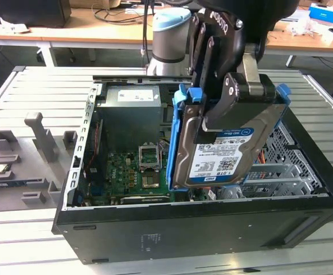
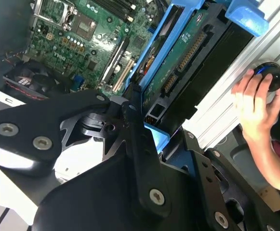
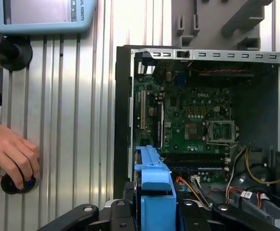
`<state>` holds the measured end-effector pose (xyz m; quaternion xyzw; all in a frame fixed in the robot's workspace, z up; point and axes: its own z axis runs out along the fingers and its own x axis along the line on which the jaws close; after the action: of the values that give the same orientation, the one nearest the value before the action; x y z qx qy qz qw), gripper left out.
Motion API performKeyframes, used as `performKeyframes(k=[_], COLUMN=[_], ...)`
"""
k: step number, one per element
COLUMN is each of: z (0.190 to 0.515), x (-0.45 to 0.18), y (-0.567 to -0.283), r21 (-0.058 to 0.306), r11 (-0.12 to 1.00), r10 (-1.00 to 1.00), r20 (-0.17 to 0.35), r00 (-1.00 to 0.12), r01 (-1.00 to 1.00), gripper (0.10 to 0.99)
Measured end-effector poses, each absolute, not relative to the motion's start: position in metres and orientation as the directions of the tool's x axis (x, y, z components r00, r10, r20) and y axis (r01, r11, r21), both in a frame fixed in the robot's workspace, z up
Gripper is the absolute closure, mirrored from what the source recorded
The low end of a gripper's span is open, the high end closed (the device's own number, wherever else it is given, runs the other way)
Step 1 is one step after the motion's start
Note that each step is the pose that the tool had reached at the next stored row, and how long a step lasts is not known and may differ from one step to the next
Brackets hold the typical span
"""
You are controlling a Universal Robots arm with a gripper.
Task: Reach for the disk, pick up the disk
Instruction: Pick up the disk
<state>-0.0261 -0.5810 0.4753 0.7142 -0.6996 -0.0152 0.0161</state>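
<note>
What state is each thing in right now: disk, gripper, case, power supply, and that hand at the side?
disk: held on edge, lifted above the open case.
gripper: shut on the disk.
computer case: lying on its side, side panel off, motherboard exposed.
power supply: seated in the case.
person's hand: resting on a black knob on the table.

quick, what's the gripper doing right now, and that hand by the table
Gripper: jaws shut on the disk, held tilted above the open computer case.
Person's hand: resting on a small black knob on the table.
</note>
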Motion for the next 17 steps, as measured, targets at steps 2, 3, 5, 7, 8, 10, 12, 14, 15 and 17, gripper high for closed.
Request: performKeyframes(k=[2, 3, 5, 7, 8, 10, 12, 14, 15, 17], z=[0.475, 0.475, 0.475, 0.475, 0.475, 0.475, 0.475, 0.475, 0.475, 0.475], x=[-0.021, -0.017, -0.011, -0.007, -0.005, -0.001, 0.004, 0.010, 0.013, 0.018], y=[-0.581, -0.581, -0.581, -0.581, -0.581, -0.581, -0.581, -0.581, -0.581, -0.581], r21=[0.044, 0.044, 0.044, 0.044, 0.044, 0.044, 0.044, 0.044, 0.044, 0.044], r11=[-0.021, -0.021, -0.021, -0.021, -0.021, -0.021, -0.021, -0.021, -0.021, -0.021], r10=[-1.000, -1.000, -1.000, -1.000, -1.000, -1.000, -1.000, -1.000, -1.000, -1.000], r20=[0.001, 0.001, 0.001, 0.001, 0.001, 0.001, 0.001, 0.001, 0.001, 0.001], r00=[0.021, 0.021, 0.021, 0.021, 0.021, 0.021, 0.021, 0.021, 0.021, 0.021], r01=[-0.999, -0.999, -0.999, -0.999, -0.999, -0.999, -0.999, -0.999, -0.999, -0.999], gripper=[0.718, 0.718, 0.718, 0.718, 0.718, 0.718, 0.718, 0.718, 0.718, 0.718])
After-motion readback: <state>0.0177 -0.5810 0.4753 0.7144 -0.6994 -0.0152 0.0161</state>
